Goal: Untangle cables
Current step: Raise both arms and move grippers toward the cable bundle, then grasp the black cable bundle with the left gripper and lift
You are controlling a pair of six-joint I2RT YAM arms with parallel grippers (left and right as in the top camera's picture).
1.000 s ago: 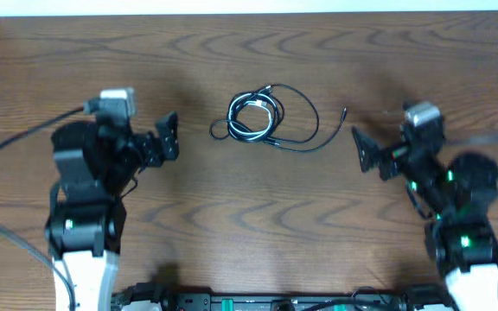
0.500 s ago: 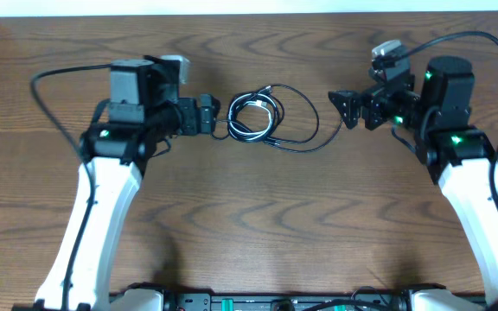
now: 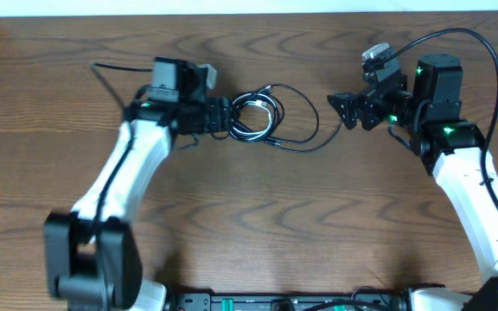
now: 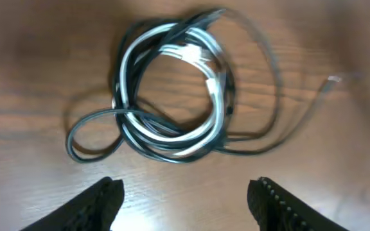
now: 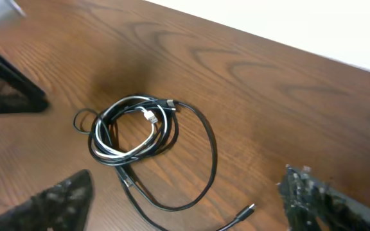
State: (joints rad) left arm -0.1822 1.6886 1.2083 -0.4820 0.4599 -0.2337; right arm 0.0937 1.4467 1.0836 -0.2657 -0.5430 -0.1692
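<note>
Lying in the middle of the far half of the wooden table [image 3: 249, 225], the cables [image 3: 244, 130] form a small tight ring, black strands wound together with a white cable [image 4: 126, 64]. One black loop [image 3: 317, 121] swings out wider on the right of the ring and curves back along its near side. A loose black strand ends in a small plug [image 5: 246, 210] that rests on the wood, pointing at the right arm. A second, smaller black loop [image 4: 82, 128] pokes out of the ring on the left arm's side.

The left pincer [image 3: 220, 115] reaches in from the left, its tips still well above the table and the ring. In the left wrist view its two fingers [image 4: 101, 200] stand apart with only bare wood between them and the ring just ahead, so it grips nothing. The right pincer [image 3: 344, 108] sits to the right of the wide loop, high above the plug. Its fingers [image 5: 50, 204] are spread wide, and nothing is caught between them.
</note>
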